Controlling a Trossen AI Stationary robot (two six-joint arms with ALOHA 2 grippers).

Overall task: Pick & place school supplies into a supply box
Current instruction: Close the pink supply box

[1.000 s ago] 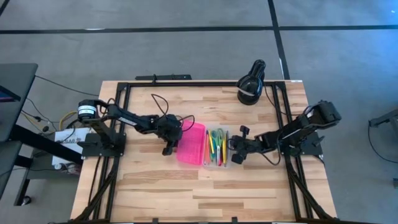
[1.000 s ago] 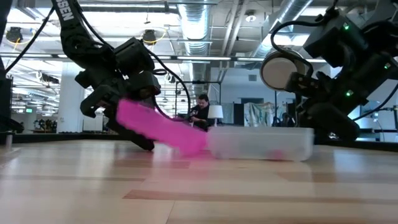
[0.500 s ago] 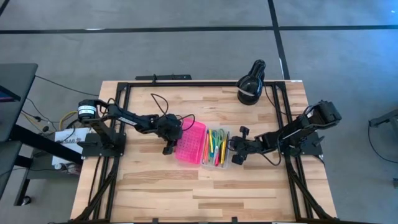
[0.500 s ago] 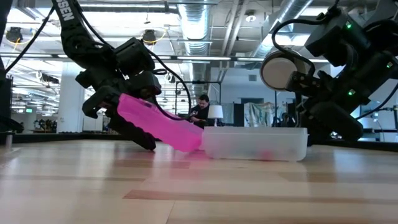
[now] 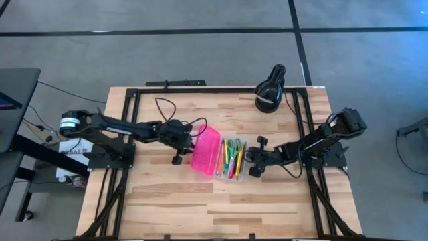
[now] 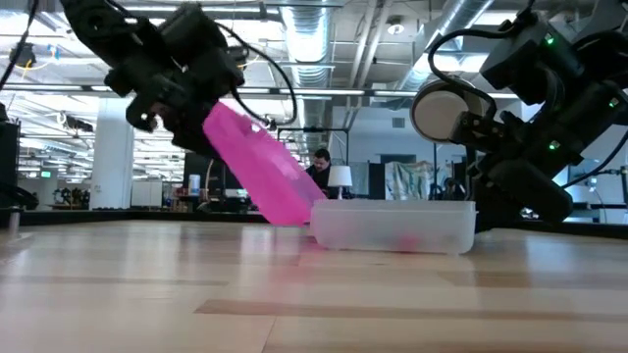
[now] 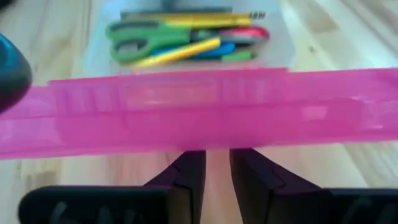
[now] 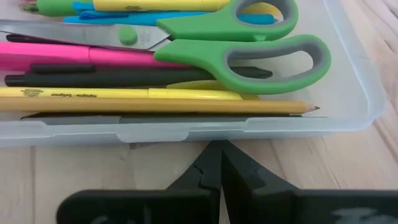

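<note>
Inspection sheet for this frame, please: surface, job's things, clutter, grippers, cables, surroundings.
Surface: light wooden slatted table, black frame rails.
Job's things: clear plastic box base holding green-handled scissors, yellow pencil, pink and black pens; hot pink lid tilted up on its hinge side.
Clutter: black rounded object with white band at the far edge.
Grippers: left gripper pushing the lid up; right gripper shut, against the base's wall.
Cables: black loops by the left arm.
Surroundings: seated person behind.

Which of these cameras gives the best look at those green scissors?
The right wrist view: the green scissors fill it, lying atop pens in the clear base. The left wrist view shows them smaller behind the pink lid; from overhead they are tiny; the low view hides them.
</note>
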